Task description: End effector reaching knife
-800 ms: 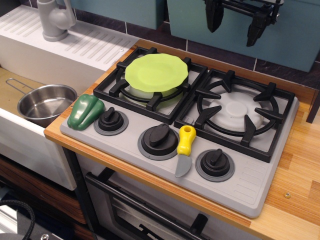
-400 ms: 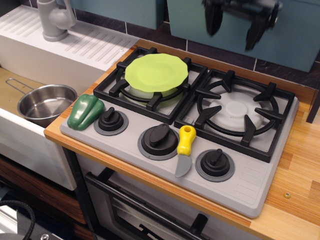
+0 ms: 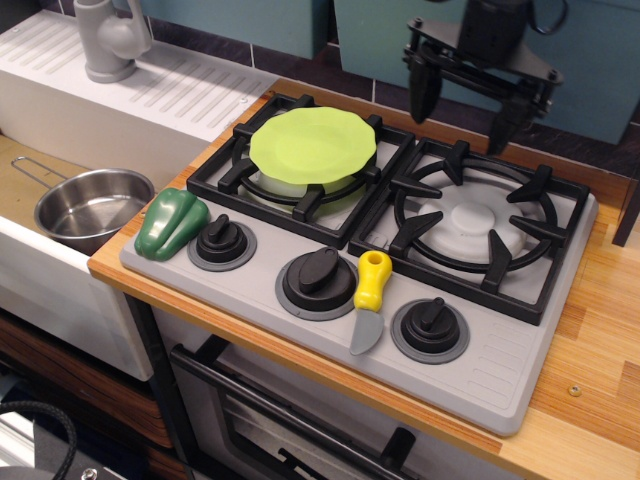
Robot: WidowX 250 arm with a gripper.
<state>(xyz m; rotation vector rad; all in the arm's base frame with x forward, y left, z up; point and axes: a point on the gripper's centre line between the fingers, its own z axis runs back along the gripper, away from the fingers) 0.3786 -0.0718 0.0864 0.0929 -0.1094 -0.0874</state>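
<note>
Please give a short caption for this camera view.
Open gripper above the right burner; yellow-handled knife lies between two knobs.

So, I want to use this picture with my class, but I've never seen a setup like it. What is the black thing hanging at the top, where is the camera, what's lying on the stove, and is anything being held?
The black thing is a robot arm's gripper, its hand: two dark fingers spread apart, holding nothing. It hangs above the back of the right burner. There is only one view, from a camera looking down at a toy kitchen from the front.

On the stove, a yellow-handled toy knife lies between two black knobs, a green plate sits on the left burner, and a green pepper rests at the left edge. To the left, a steel pot sits in the sink.
</note>
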